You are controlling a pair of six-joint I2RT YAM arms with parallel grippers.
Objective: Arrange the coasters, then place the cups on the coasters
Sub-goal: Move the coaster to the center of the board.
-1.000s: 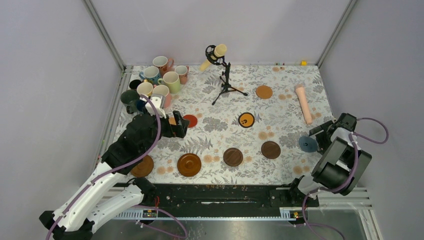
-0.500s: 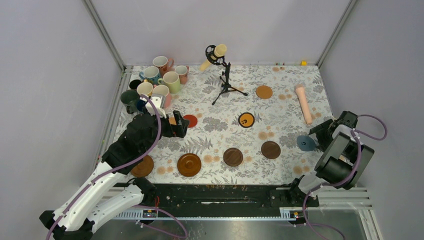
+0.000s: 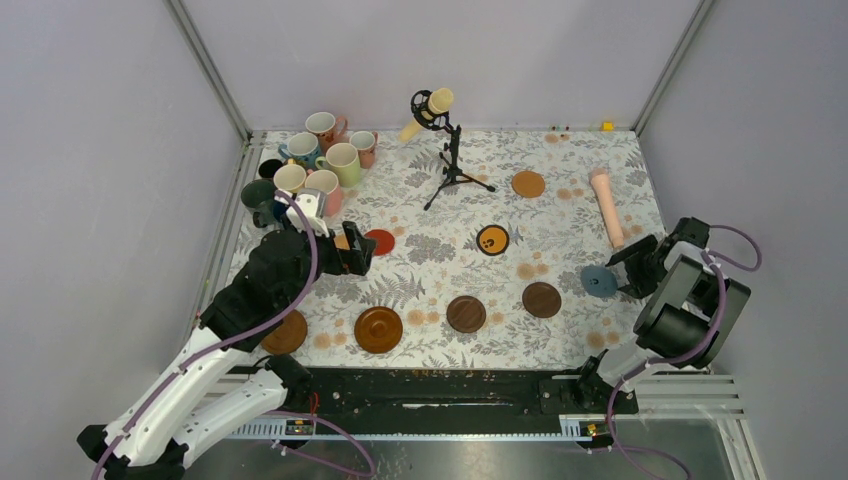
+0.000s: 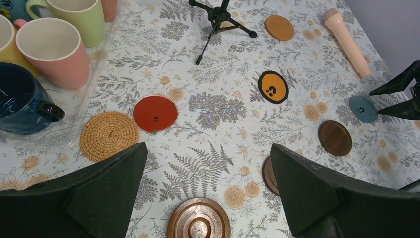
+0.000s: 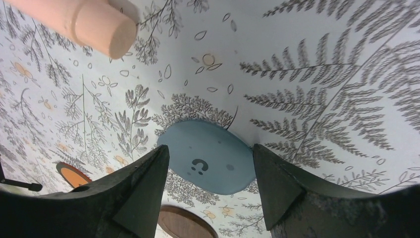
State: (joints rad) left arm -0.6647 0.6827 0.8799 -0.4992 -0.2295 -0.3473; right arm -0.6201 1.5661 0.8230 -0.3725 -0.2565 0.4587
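- My right gripper (image 5: 211, 148) straddles the grey-blue coaster (image 3: 599, 280) near the tabletop's right edge, the disc's rim at both fingers. I cannot tell whether they truly pinch it.
- My left gripper (image 4: 208, 146) hangs wide and empty over the cork coaster (image 4: 109, 135) and red coaster (image 4: 155, 113), toward the left edge. The cups (image 3: 310, 165) crowd the far left corner.
- My worry is that so thin a disc may squirt free or tip on edge if the fingers catch only its rim.
- The fingertips could also snag the patterned cloth (image 5: 322, 74).
- The pink handle (image 3: 607, 207) lies near the coaster, and a careless sweep could roll it.
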